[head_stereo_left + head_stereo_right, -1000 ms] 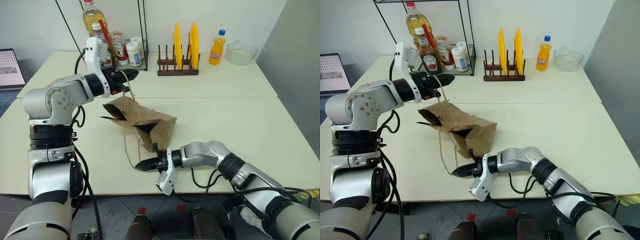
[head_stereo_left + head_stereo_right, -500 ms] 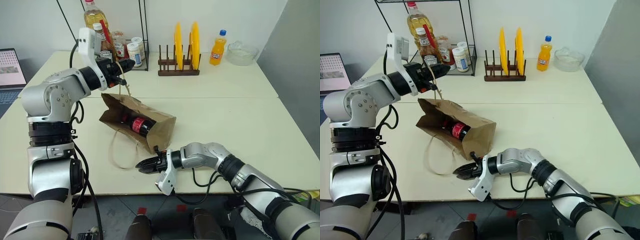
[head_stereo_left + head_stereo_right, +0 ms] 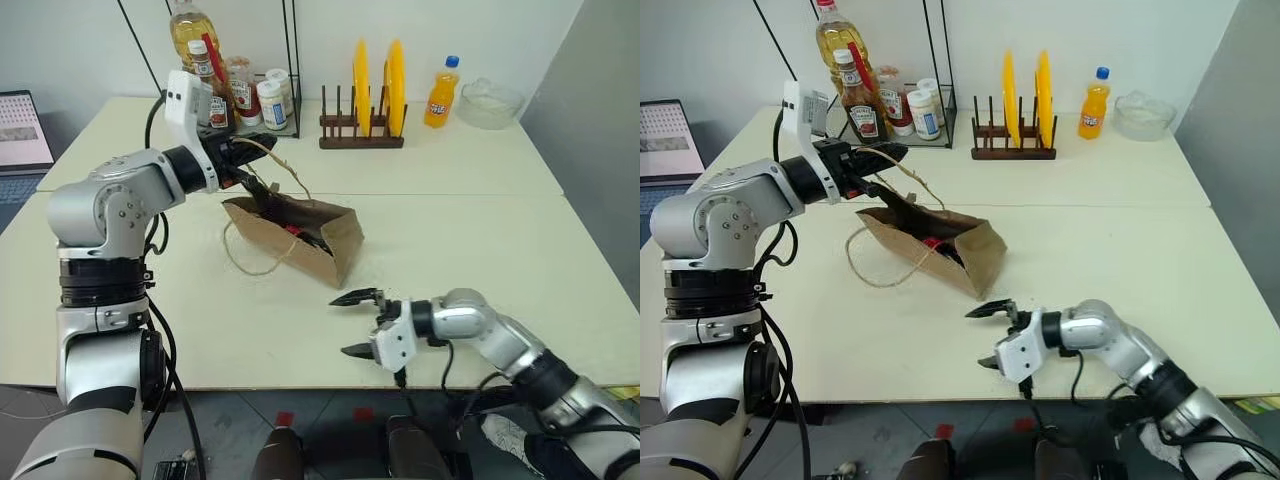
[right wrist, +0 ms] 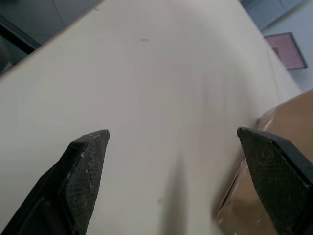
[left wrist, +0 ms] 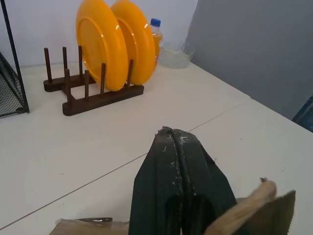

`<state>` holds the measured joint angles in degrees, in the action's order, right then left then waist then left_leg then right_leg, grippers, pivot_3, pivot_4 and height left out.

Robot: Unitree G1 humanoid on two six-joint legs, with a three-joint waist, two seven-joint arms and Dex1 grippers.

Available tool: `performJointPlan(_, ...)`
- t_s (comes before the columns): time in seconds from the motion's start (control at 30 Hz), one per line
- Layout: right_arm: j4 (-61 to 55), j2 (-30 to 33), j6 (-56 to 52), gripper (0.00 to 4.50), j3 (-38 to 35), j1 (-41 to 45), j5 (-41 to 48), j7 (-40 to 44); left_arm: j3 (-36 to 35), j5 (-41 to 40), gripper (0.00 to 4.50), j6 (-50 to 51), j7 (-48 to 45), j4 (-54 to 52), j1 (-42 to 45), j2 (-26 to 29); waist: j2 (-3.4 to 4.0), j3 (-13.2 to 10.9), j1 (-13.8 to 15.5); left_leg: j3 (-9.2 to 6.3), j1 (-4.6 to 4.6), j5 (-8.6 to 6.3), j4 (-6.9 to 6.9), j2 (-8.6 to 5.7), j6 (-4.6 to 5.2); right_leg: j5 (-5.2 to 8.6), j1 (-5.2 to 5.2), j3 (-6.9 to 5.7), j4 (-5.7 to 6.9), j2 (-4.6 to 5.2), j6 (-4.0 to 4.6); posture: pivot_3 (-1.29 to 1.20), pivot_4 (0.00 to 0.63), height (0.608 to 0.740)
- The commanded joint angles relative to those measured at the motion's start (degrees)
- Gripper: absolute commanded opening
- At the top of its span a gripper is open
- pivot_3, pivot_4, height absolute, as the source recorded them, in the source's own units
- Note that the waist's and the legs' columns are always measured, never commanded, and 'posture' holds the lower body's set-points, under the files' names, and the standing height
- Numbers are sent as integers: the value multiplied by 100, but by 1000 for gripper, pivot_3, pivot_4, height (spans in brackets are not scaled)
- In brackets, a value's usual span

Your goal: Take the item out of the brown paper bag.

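Observation:
The brown paper bag (image 3: pixel 318 243) sits mid-table with its mouth towards my left arm. Inside the mouth a bit of red and dark shows, the item (image 3: pixel 296 230), mostly hidden by the paper. My left gripper (image 3: pixel 262 151) hangs just above the bag's mouth, shut on one tan cord handle (image 3: pixel 292 173); its fingers (image 5: pixel 172 161) press together. The other handle (image 3: pixel 247 260) lies loose on the table. My right gripper (image 3: pixel 342 325) stands open in front of the bag, a little clear of it, with nothing between its fingers (image 4: pixel 84 164).
At the back stand a wooden rack with yellow plates (image 3: pixel 362 95), an orange drink bottle (image 3: pixel 436 93), a glass bowl (image 3: pixel 487 102) and a wire shelf with sauce bottles and jars (image 3: pixel 238 92). A laptop (image 3: pixel 22 130) sits far left. The table's front edge runs just below my right gripper.
My right gripper has opened wide and swung away to the right, off the bag's lower end. The bag has turned more upright on the table, and its free handle has dropped beside it.

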<state>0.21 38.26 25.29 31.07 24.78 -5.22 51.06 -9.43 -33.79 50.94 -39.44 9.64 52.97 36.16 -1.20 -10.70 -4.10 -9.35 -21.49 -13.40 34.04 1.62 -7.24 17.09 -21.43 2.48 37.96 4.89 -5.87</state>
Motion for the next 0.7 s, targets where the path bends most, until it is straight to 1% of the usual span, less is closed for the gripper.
performJointPlan(0.03, -766, 147, -958, 4483, -731, -52, 781, 151, -116, -53, 0, -5, -45, -212, 78, 63, 2, -5, -10, 0, -2, 0, 1, 0, 0, -1, -2, 0, 0, 0, -1, 0, 150, 740)
performJointPlan(0.07, -868, 128, -1198, 4483, -865, -34, 885, 136, -120, -60, 0, 1, -50, -218, 86, 69, 2, -7, -18, 1, -3, 0, 1, 0, 0, -1, -3, 1, 0, 0, -1, 0, 150, 740)
performJointPlan(0.2, -1079, -445, -2833, 4483, -1532, 803, 1493, -306, -183, -270, 0, 219, -183, -492, 106, 176, 5, -14, -66, 1, -5, 2, 2, 2, -1, -1, -9, 1, 3, -1, -2, 0, 150, 740)
performJointPlan(0.27, -1120, -687, -3304, 4483, -1697, 1081, 1571, -472, -243, -437, 0, 403, -245, -680, 127, 242, 5, -14, -60, -1, -21, 5, 6, 2, -5, -3, -23, 1, 5, -1, -3, 0, 150, 740)
performJointPlan(0.4, -1362, -1014, -4021, 4483, -1871, 1364, 1766, -631, -408, -707, 0, 647, -160, -841, 280, 273, 4, -14, -25, -3, -41, 5, 5, 1, -7, -3, -32, -8, -2, 0, -3, 0, 150, 740)
performJointPlan(0.53, -1932, -1550, -5471, 4483, -2120, 1703, 2854, -747, -523, -816, 0, 783, -12, -755, 473, 215, 5, -15, -48, -3, -92, 6, 6, 1, -9, -4, -82, -8, 6, 0, -2, 0, 150, 740)
performJointPlan(0.6, -2175, -1767, -6214, 4483, -2344, 1819, 3543, -870, -517, -815, 0, 835, 37, -745, 487, 215, 6, -15, -61, -4, -94, 7, 6, 1, -9, -4, -85, -9, 8, 0, -1, 0, 150, 740)
performJointPlan(0.7, -2381, -1969, -7049, 4483, -2668, 1951, 4398, -1058, -535, -820, 0, 889, 90, -772, 457, 213, 6, -15, -65, -5, -92, 7, 5, 2, -9, -4, -83, -10, 10, 0, -1, 0, 150, 740)
